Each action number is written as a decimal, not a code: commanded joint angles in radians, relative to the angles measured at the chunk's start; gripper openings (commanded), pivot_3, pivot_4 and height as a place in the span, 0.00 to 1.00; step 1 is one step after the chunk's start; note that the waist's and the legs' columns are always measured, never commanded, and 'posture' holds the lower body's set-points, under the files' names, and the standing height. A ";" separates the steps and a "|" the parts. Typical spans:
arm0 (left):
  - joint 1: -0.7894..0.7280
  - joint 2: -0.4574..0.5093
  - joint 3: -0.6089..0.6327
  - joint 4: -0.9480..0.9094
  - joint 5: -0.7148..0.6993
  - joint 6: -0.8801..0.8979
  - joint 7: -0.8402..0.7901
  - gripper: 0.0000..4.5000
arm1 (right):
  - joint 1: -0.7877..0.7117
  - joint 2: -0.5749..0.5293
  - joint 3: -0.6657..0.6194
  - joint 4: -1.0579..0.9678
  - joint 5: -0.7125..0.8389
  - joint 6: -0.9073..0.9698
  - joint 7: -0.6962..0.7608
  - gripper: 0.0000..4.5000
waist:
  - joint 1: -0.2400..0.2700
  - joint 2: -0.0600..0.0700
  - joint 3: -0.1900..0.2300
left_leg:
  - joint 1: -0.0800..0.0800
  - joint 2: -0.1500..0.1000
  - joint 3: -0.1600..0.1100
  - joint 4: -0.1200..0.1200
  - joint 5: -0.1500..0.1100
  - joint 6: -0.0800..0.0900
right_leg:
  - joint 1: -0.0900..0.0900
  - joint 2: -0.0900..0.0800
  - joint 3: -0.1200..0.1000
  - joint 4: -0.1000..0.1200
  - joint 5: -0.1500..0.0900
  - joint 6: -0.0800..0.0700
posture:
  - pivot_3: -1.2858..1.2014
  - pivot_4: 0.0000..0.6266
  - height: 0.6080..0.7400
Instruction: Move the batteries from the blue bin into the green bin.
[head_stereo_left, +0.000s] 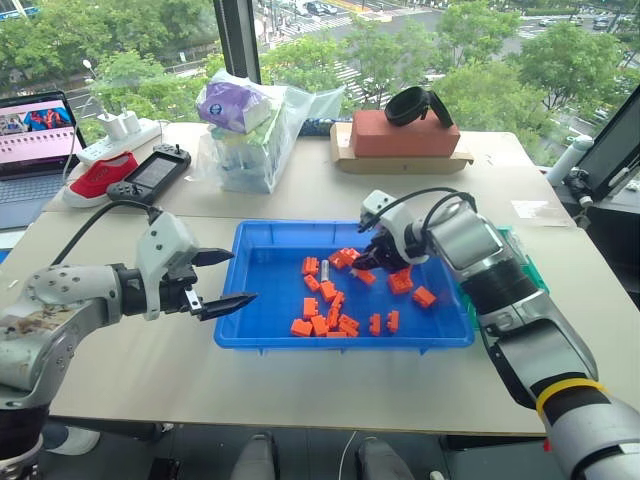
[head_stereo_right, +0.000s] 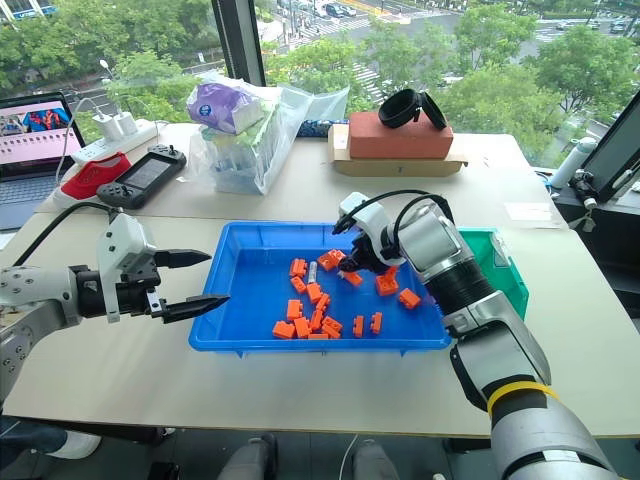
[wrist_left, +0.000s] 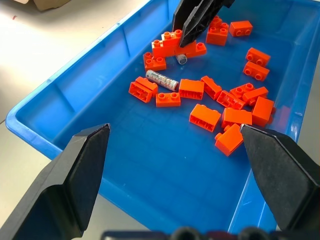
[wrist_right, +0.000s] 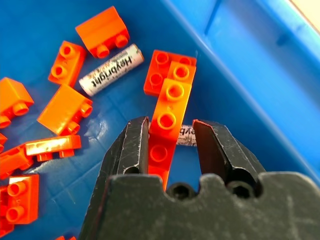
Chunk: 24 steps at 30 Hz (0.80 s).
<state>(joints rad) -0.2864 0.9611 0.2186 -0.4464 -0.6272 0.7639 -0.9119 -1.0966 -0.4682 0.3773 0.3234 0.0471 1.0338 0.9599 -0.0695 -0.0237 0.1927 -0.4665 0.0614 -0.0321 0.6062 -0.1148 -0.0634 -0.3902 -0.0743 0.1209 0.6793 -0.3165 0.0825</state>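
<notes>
Inside the blue bin (head_stereo_left: 262, 300), the right gripper (wrist_right: 172, 137), half-closed, seemingly straddles an orange block (wrist_right: 167, 112) and a battery (wrist_right: 186, 135); reposition onto the battery alone.

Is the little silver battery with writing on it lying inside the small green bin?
No, the slim silvery-grey battery with printed writing lies on the floor of the large shallow blue plastic bin, among orange plastic blocks.

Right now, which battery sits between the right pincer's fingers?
The half-hidden battery under the long orange block, at the right pincer. The other battery lies fully exposed, apart among loose blocks.
</notes>
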 joint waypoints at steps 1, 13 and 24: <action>-0.020 0.001 -0.002 0.004 0.010 -0.034 -0.006 1.00 | -0.008 -0.017 -0.027 -0.052 0.022 0.020 0.000 0.38 | 0.000 0.000 0.000 | 0.000 0.000 0.000 0.000 0.000 0.000 | 0.000 0.000 0.000 0.000 0.000 0.000 | 0.52 0.24 0.99; -0.039 -0.004 -0.027 0.021 0.009 -0.047 -0.013 1.00 | 0.001 -0.039 -0.059 -0.065 0.055 0.037 -0.029 0.18 | 0.001 0.000 0.000 | 0.000 0.000 0.000 0.000 0.000 0.000 | 0.000 0.000 0.000 0.000 0.000 0.000 | 0.52 0.24 0.99; -0.044 -0.006 -0.034 0.027 0.011 -0.049 -0.019 1.00 | 0.063 -0.389 -0.160 -0.299 0.190 -0.112 0.260 0.18 | 0.005 0.000 0.000 | -0.001 0.000 0.000 -0.001 0.000 0.000 | 0.000 0.000 0.000 -0.002 0.000 0.000 | 0.52 0.24 0.99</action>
<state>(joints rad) -0.3193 0.9505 0.1727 -0.4126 -0.6175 0.7355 -0.9258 -1.0634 -0.7993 0.2575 0.0995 0.2100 0.9953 1.1453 -0.0643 -0.0238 0.1929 -0.4671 0.0614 -0.0320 0.6053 -0.1149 -0.0633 -0.3903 -0.0745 0.1207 0.6772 -0.3167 0.0825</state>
